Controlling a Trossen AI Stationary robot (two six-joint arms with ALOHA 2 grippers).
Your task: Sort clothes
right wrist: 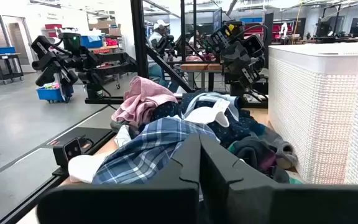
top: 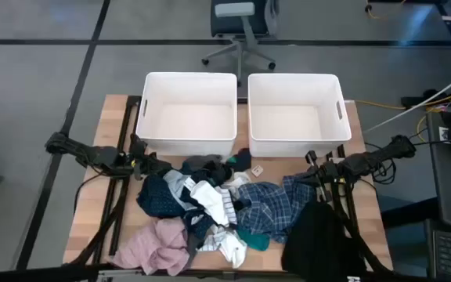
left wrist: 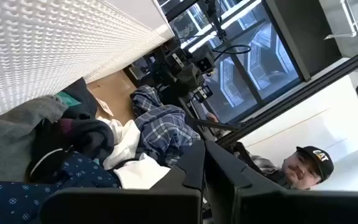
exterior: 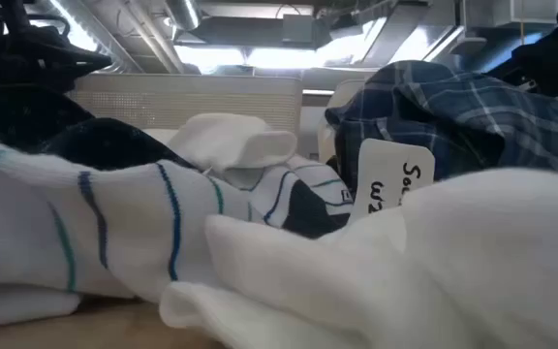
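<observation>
Both the left claw (top: 141, 164) and right claw (top: 313, 167) were fully closed, empty, flanking the clothes (top: 210, 207); opening wide before descending seemed wise.

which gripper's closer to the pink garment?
Left. The pink garment lies at the table's front-left corner; the left gripper sits behind it on the same side. The right gripper is across the pile, much farther.

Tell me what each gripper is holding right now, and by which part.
Nothing. The left gripper and the right gripper are both shut on nothing, parked at either side of the clothes, in front of the tubs.
</observation>
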